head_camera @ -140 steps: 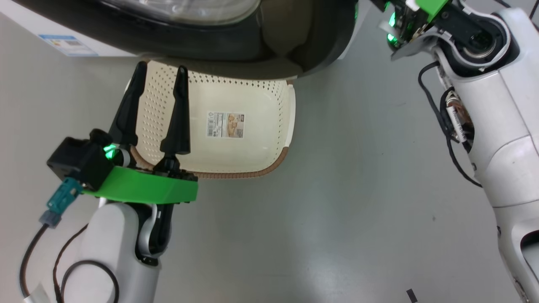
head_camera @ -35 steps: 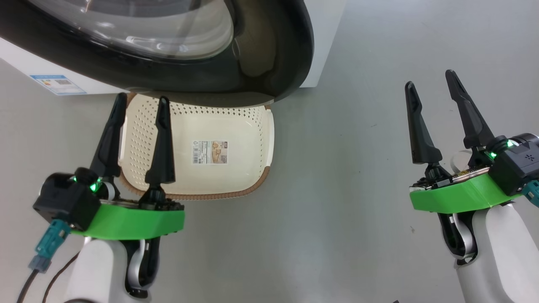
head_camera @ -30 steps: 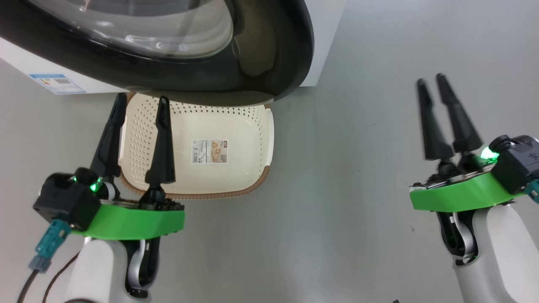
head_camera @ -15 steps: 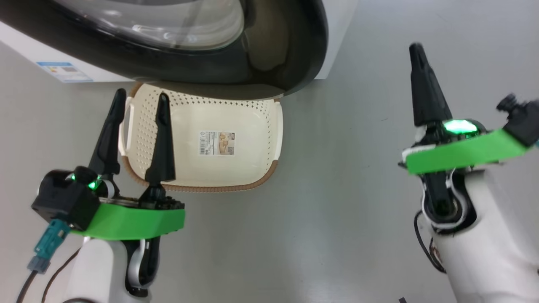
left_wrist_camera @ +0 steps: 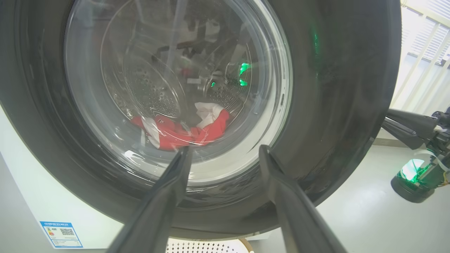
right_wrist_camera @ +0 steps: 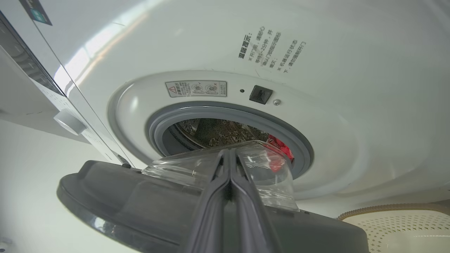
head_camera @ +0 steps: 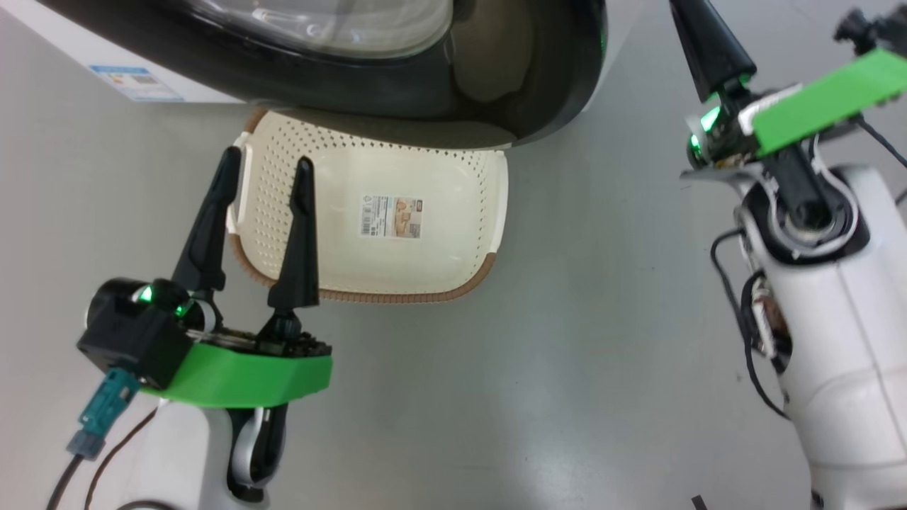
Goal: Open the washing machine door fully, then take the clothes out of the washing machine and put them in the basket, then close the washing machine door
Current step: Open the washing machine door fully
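Smooth grey floor (head_camera: 567, 382), a bit shiny, and off to the far right a bright window (left_wrist_camera: 427, 59) with white bars.

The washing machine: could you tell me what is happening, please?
The robot has yet to unload the white boxy washing machine. Its black-rimmed round glass door is partly open; the red clothes lie inside, the cream perforated plastic basket below holds no clothes. The left tool is open above the basket; the right tool, shut, holds nothing.

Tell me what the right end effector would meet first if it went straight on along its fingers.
Probably the washing machine door, at its bulging glass bowl, which sits directly ahead of the shut right end effector. How far off it is cannot be judged.
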Controlling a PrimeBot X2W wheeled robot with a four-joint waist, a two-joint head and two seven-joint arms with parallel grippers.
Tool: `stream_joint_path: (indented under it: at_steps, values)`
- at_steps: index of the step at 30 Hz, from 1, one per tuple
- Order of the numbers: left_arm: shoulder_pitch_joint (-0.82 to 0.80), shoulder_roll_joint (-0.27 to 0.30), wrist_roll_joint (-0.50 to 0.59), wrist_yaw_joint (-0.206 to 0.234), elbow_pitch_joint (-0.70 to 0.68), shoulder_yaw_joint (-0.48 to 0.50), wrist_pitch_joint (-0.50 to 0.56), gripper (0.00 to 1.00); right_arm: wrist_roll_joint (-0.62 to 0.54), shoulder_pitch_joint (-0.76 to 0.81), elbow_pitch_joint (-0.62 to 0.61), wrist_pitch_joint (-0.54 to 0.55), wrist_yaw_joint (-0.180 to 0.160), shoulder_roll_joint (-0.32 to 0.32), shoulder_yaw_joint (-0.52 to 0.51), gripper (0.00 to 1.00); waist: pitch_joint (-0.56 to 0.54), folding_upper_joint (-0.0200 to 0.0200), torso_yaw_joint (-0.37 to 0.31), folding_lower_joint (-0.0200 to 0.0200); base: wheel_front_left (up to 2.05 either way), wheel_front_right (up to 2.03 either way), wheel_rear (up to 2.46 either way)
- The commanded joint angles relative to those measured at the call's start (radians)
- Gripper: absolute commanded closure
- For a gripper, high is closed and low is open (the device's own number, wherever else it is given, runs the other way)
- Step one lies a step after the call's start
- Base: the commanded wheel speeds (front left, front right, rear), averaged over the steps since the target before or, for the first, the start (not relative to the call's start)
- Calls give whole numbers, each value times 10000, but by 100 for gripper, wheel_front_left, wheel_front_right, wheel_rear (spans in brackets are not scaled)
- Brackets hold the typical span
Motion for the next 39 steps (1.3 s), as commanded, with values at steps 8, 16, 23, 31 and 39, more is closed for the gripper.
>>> stream_joint_path:
  at_steps: [8, 16, 23, 31, 39]
  values:
    - [-182, 240, -180, -38, -199, 57, -76, 0, 1893, -1960, 1886, 2551, 50, -151, 225, 100, 324, -1, 232, 0, 0, 0, 0]
    - [-280, 240, -254, -16, -107, -135, -76, 0, 2646, -3480, 2973, 4095, 50, -467, 730, 100, 506, -1, 344, 0, 0, 0, 0]
    - [-379, 240, -318, -34, -12, -140, -76, 0, 2621, -3739, 2808, 4778, 50, -682, 1409, 100, 600, -1, 409, 0, 0, 0, 0]
    - [-444, 240, -420, -7, 69, -143, -76, 0, 2526, -3369, 2316, 4846, 50, -944, 1884, 100, 437, -1, 604, 0, 0, 0, 0]
    - [-162, 240, -519, 142, 141, -94, -76, 0, 2647, -2421, 1939, 4868, 50, -1297, 2377, 100, -232, -1, 989, 0, 0, 0, 0]
